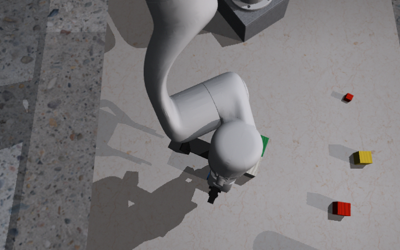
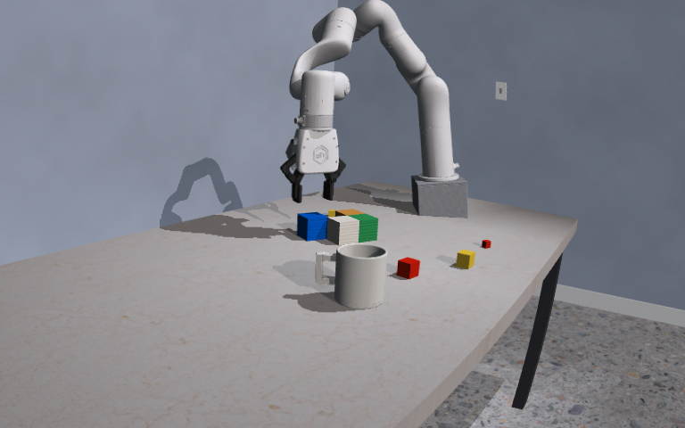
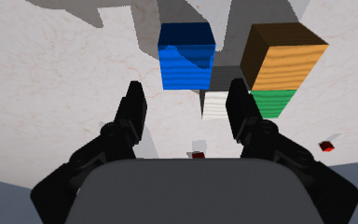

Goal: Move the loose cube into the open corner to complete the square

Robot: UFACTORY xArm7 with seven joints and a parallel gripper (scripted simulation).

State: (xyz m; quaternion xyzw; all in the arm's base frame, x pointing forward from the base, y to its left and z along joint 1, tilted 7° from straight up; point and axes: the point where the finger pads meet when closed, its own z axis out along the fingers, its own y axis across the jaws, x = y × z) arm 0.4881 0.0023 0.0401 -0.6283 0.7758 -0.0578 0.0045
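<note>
The blue cube sits on the table against the left side of the white cube. The orange cube and the green cube complete the group. In the wrist view a wide dark gap shows between blue and orange. My gripper is open and empty, hanging a little above the blue cube. In the top view the arm hides most of the group.
A grey mug stands in front of the cubes. A red cube, a yellow cube and a tiny red cube lie to the right. The robot base stands at the back.
</note>
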